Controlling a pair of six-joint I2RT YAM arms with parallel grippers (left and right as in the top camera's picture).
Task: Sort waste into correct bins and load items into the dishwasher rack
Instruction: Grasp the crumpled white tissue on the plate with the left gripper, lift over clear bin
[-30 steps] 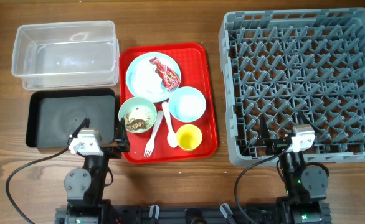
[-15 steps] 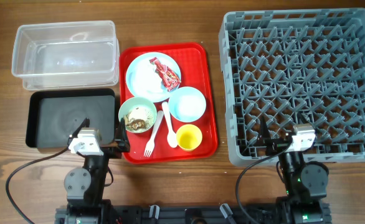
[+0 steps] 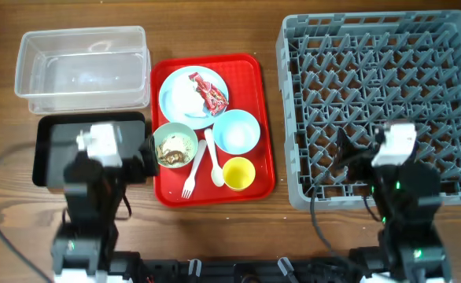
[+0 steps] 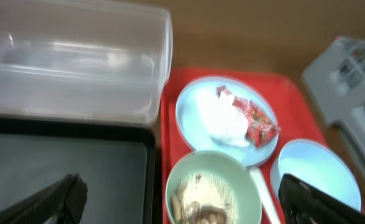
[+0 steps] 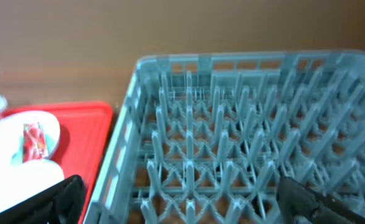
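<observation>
On the light blue plate (image 3: pixel 171 102) lie a red wrapper (image 3: pixel 213 96) and white tissue (image 3: pixel 185 93). The pale green bowl (image 3: pixel 156 138) holds brownish scraps with rice (image 4: pixel 201 194). A light blue bowl (image 3: pixel 237 131), yellow cup (image 3: pixel 238 174), white fork (image 3: pixel 190 179) and spoon (image 3: pixel 214 163) lie beside them. The clear tub (image 3: pixel 81 67) and black tray (image 3: pixel 53 126) are at the left, the grey rack (image 3: pixel 380 86) at the right. My left gripper (image 4: pixel 182 196) is open above the black tray's right part. My right gripper (image 5: pixel 181 196) is open above the rack's front left part.
All the dishes sit on a red serving tray (image 3: pixel 254 75) between the bins and the rack. My left arm (image 3: pixel 97 169) covers part of the black tray. My right arm (image 3: pixel 396 181) overhangs the rack's front edge. Bare wood table lies along the front.
Both arms have lifted from their low pose at the table's front edge and moved forward, the left over the black tray's right part, the right over the rack's front edge. Nothing on the tray moved.
</observation>
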